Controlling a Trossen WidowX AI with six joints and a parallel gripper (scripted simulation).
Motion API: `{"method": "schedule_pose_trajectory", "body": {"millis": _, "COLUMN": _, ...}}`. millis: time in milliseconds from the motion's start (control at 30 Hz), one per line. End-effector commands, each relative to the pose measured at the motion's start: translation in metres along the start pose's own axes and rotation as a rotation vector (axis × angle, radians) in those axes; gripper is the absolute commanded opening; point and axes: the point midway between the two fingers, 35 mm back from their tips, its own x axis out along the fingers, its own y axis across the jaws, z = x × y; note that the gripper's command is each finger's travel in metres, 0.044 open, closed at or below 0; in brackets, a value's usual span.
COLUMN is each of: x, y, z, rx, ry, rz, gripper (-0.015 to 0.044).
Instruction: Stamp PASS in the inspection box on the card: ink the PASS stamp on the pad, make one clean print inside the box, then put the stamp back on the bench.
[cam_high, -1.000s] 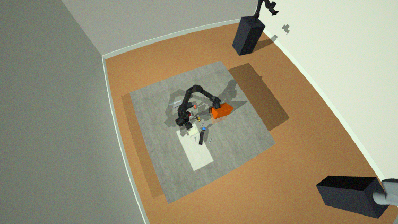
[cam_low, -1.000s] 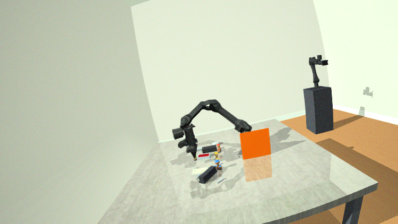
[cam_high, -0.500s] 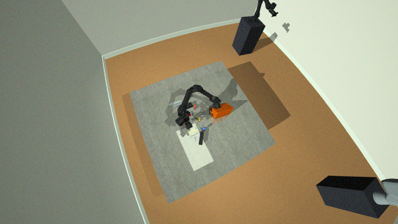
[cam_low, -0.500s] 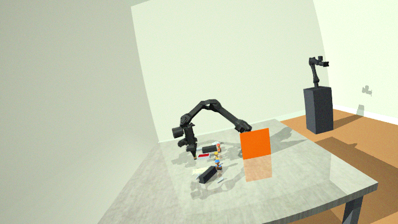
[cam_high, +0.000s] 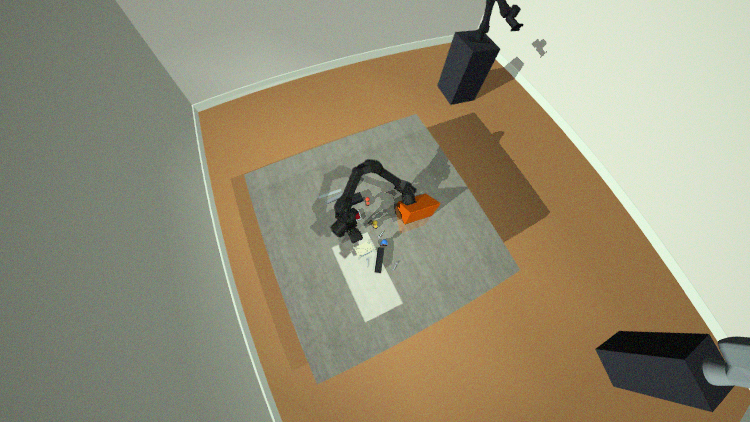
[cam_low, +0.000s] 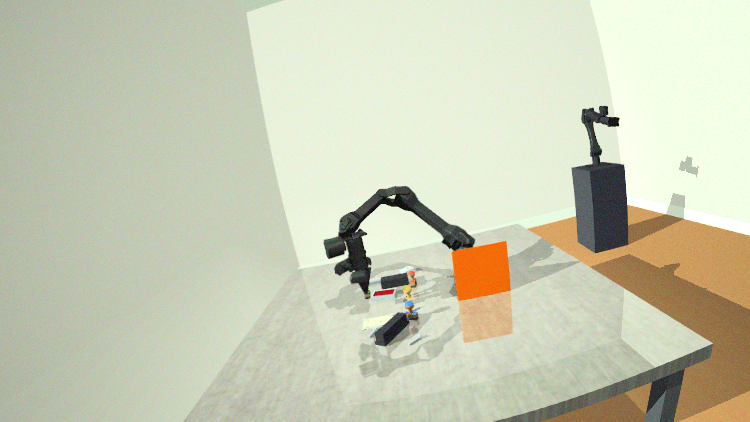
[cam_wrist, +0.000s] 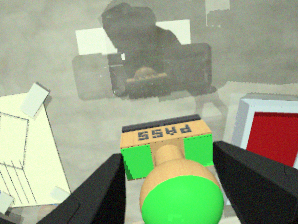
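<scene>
My gripper (cam_low: 366, 290) (cam_wrist: 168, 156) is shut on the PASS stamp (cam_wrist: 182, 200), which has a wooden body, a green round knob and green sides. The stamp is upright above the bench, between the card and the ink pad; its print face is hidden. The cream card (cam_wrist: 45, 170) (cam_low: 373, 322) (cam_high: 362, 246) lies at the left in the wrist view, with part of its outlined box (cam_wrist: 27, 131) showing. The ink pad (cam_wrist: 272, 137) (cam_low: 384, 293), red in a pale case, is at the right in the wrist view, clear of the stamp.
Stamps with a red knob (cam_low: 411, 273) (cam_high: 367, 199), a yellow knob (cam_low: 407, 289) (cam_high: 375, 224) and a blue knob (cam_low: 409, 304) (cam_high: 384, 243) stand nearby. A black block (cam_low: 392, 329) (cam_high: 379, 260) lies near the card. Another dark block (cam_low: 394, 280) lies behind the pad. An orange box (cam_low: 481, 270) (cam_high: 419, 209) stands by the arm's base.
</scene>
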Motion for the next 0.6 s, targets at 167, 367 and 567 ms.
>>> {"method": "schedule_pose_trajectory", "body": {"millis": 167, "x": -0.0061, "y": 0.0006, "z": -0.0003, "rx": 0.003, "ry": -0.001, "rz": 0.003, "gripper": 0.0}}
{"method": "schedule_pose_trajectory", "body": {"millis": 367, "x": -0.0091, "y": 0.0005, "z": -0.0005, "rx": 0.003, "ry": -0.001, "rz": 0.003, "gripper": 0.0}}
{"method": "schedule_pose_trajectory", "body": {"millis": 567, "x": -0.0121, "y": 0.0004, "z": -0.0007, "rx": 0.003, "ry": -0.001, "rz": 0.003, "gripper": 0.0}}
